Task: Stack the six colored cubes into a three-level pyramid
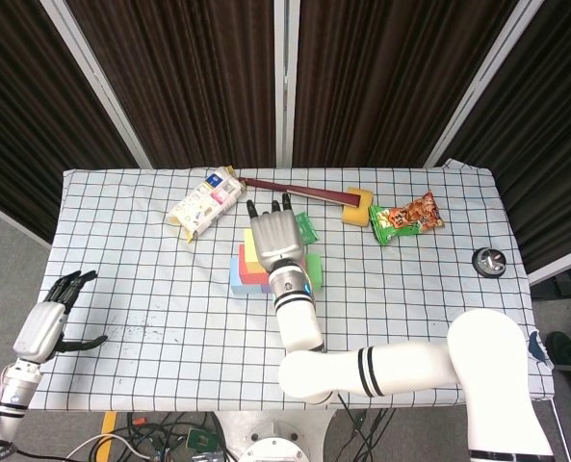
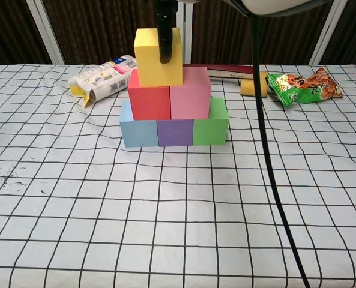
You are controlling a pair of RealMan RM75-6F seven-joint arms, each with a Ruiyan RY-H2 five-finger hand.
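The cubes stand as a pyramid at mid-table: blue cube (image 2: 138, 132), purple cube (image 2: 174, 132) and green cube (image 2: 211, 126) below, red cube (image 2: 149, 103) and pink cube (image 2: 190, 96) above them, yellow cube (image 2: 149, 60) on top. My right hand (image 1: 273, 238) lies over the stack from above and grips the yellow cube, one dark finger (image 2: 164, 36) pressed down its front face. In the head view the hand hides most of the stack; a strip of the yellow cube (image 1: 249, 252) shows at its left. My left hand (image 1: 49, 322) hangs at the table's front left corner, fingers apart, holding nothing.
A white snack pack (image 2: 102, 78) lies behind the stack to the left. A red-handled stick with a yellow sponge (image 1: 359, 206) and a green-orange snack bag (image 1: 407, 218) lie behind to the right. A small green packet (image 1: 307, 227) sits close behind the stack. A black round object (image 1: 488, 262) is at the right edge.
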